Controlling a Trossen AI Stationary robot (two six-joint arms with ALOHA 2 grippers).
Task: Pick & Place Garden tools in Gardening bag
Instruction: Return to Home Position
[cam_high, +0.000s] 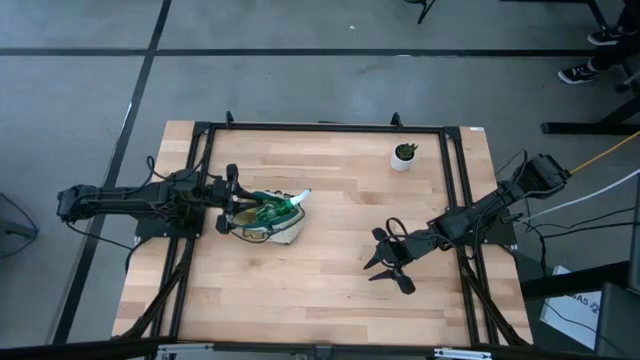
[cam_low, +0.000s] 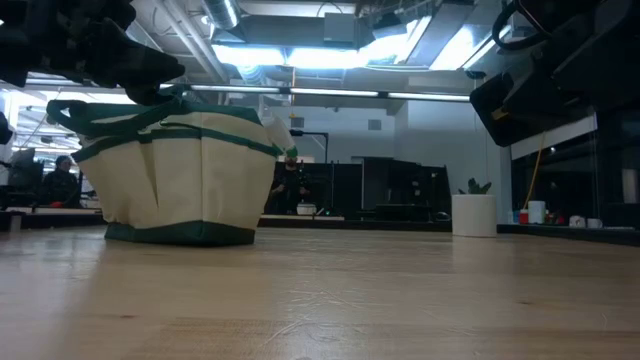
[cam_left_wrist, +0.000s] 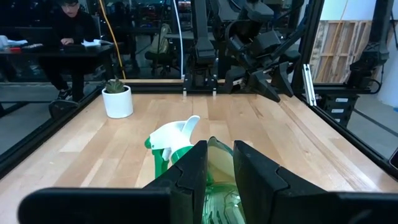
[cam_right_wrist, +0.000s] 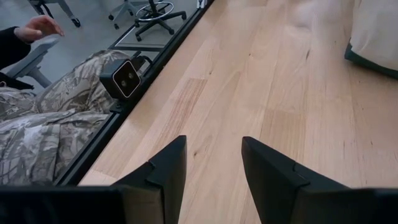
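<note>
The cream gardening bag (cam_high: 262, 222) with green trim stands left of the table's middle; it also shows in the low view (cam_low: 180, 175). A green translucent spray bottle (cam_high: 275, 208) lies across the bag's mouth. Its white nozzle (cam_low: 277, 128) sticks out past the bag's right rim. My left gripper (cam_high: 233, 205) is at the bag's left rim, shut on it. My right gripper (cam_high: 373, 268) hangs open and empty over bare table at the right. No other tool shows on the table. My left gripper pinches the bag's rim between its two fingers (cam_left_wrist: 198, 168), at the end away from the white nozzle (cam_left_wrist: 175, 134). The fingers come about level from the table's left, along the bottle. The bottle lies tilted over the bag's mouth, nozzle toward the table's right.
A small green plant in a white pot (cam_high: 404, 155) stands at the far right. Bare wood lies between bag and right gripper. A black frame runs along the table's edges. A seated person (cam_right_wrist: 56, 124) and a small camera (cam_right_wrist: 127, 78) are just past the near edge.
</note>
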